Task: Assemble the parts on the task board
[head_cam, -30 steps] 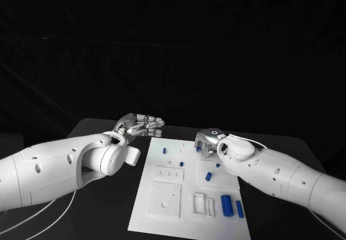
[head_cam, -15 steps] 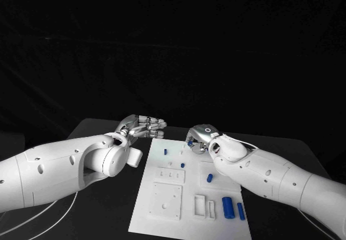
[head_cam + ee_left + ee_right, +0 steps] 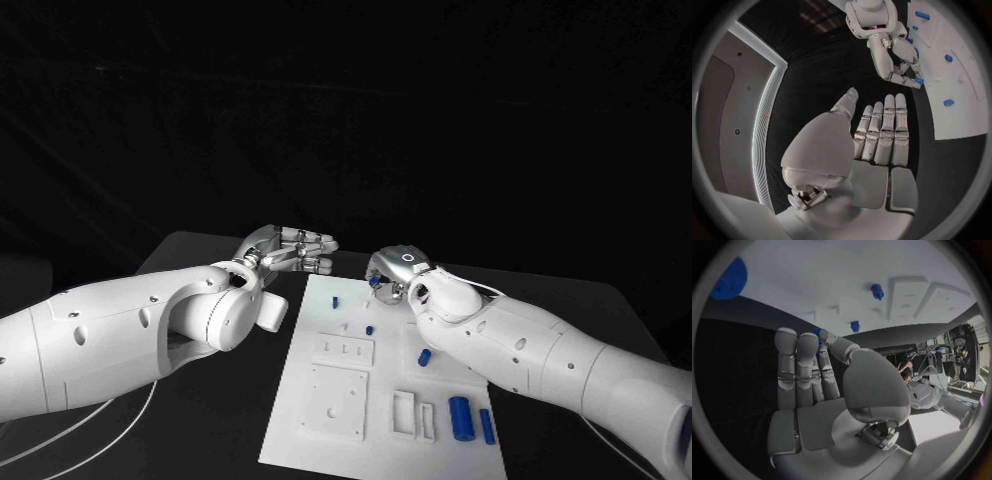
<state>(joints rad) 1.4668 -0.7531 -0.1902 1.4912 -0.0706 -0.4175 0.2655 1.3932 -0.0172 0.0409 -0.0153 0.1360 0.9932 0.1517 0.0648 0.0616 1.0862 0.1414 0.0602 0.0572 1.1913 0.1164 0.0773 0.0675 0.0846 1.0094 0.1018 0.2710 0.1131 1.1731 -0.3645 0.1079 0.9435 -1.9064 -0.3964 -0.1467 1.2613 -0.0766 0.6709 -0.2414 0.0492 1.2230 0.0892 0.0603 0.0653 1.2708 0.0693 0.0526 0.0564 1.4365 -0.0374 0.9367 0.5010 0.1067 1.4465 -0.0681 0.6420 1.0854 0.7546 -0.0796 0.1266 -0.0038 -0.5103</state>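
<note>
A: Which hand was nearer the work?

B: The robot's silver right hand [image 3: 392, 272], I judged. It hung over the far end of the flat white rectangular task board [image 3: 329, 432], and a small blue plastic part [image 3: 917, 80] was pinched at its fingertips, as the left wrist view showed. The other fingers were bent and close together.

A: And the silver left hand [image 3: 289, 250]?

B: It was off the board's far left corner, above the black desk [image 3: 195, 250]. Its fingers were straight, side by side, the thumb apart, holding nothing.

A: Where did the held part lie relative to the board?

B: Just above its far edge, near a small blue peg [image 3: 336, 300] standing there; a second blue peg [image 3: 371, 329] stood a little nearer. Whether the held part touched the board, I couldn't tell.

A: The remaining pieces?

B: Two longer blue cylinders [image 3: 462, 418] lay side by side at the near right corner, long axes running along the board's length, well apart from both hands.
</note>
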